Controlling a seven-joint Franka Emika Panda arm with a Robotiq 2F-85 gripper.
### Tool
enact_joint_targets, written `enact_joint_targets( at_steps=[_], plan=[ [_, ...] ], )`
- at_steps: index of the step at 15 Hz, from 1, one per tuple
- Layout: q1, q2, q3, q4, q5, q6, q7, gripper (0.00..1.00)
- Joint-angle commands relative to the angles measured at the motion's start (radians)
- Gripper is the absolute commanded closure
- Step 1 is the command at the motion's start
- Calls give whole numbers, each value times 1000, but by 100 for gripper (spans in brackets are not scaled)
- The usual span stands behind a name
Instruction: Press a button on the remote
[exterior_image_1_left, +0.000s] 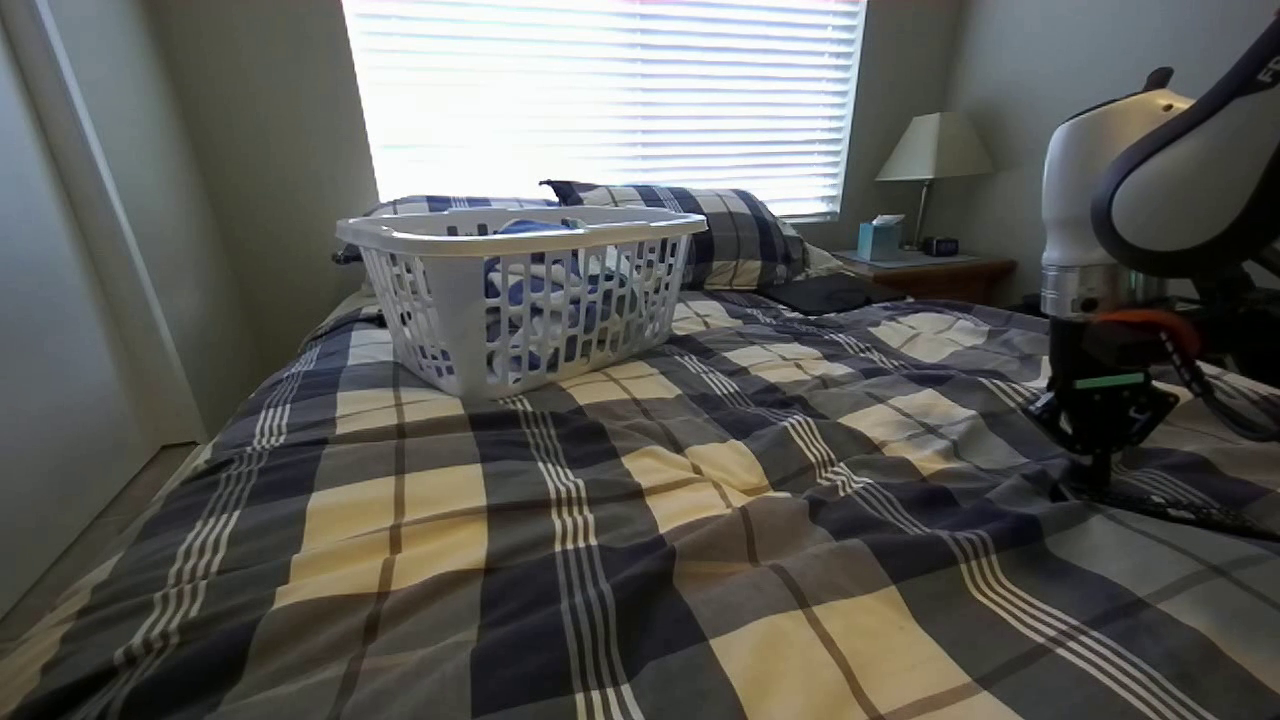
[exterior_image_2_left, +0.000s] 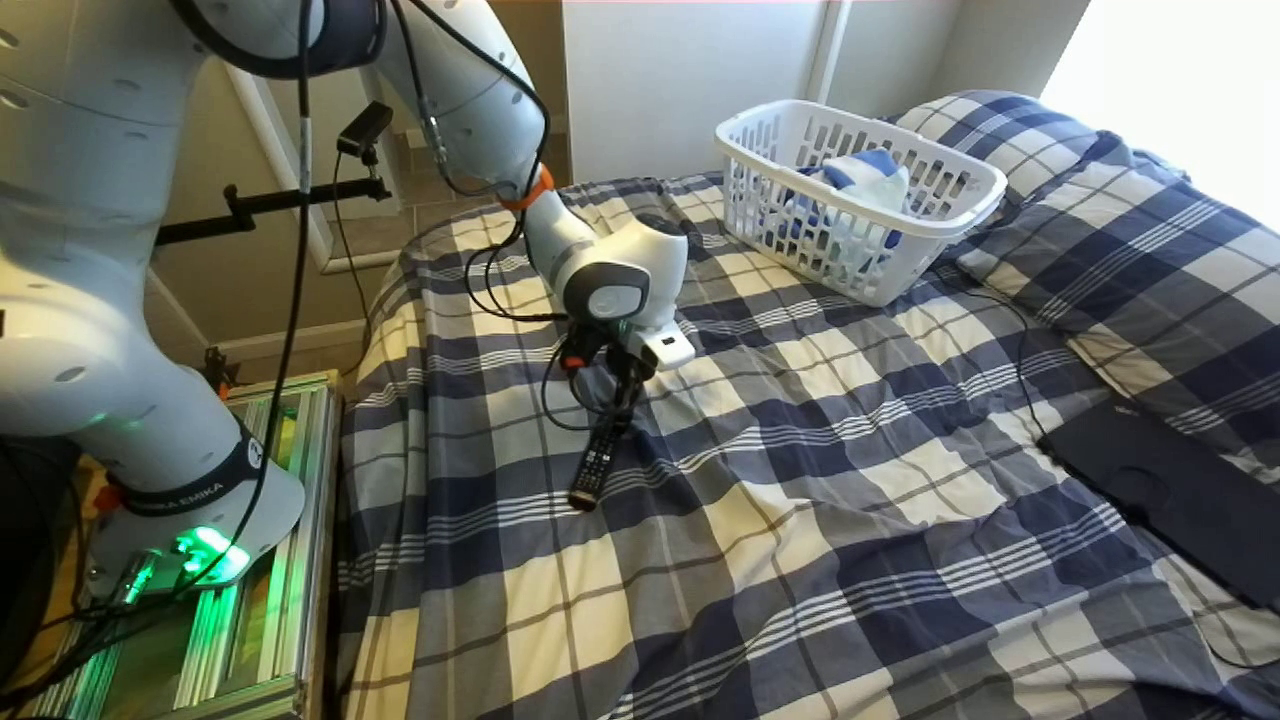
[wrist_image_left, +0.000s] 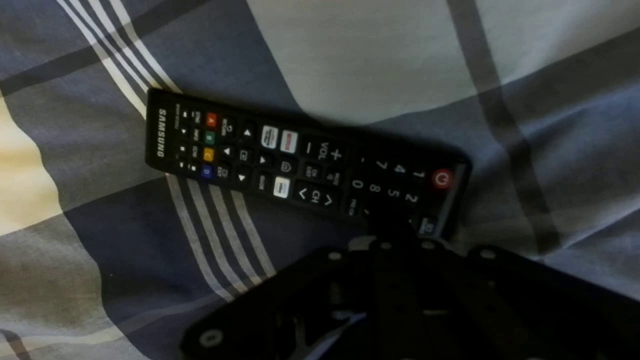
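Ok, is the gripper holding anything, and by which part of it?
Nothing: the gripper is shut, with its end at the number keys of the remote, which lies on the bed.

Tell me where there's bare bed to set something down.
Bare, rumpled bed lies between the remote and black slab, and between claw and basket. Crowded: at the remote, under the claw, and around the basket, pillows and black slab, where a cable runs.
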Motion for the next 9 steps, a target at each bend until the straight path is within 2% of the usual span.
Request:
enact_joint_targets(
  at_steps=[1, 9],
  plan=[
    [22, 14, -16, 8, -33, 29, 52, 100],
    [52, 34, -35, 10, -63, 33, 99, 100]
  ],
)
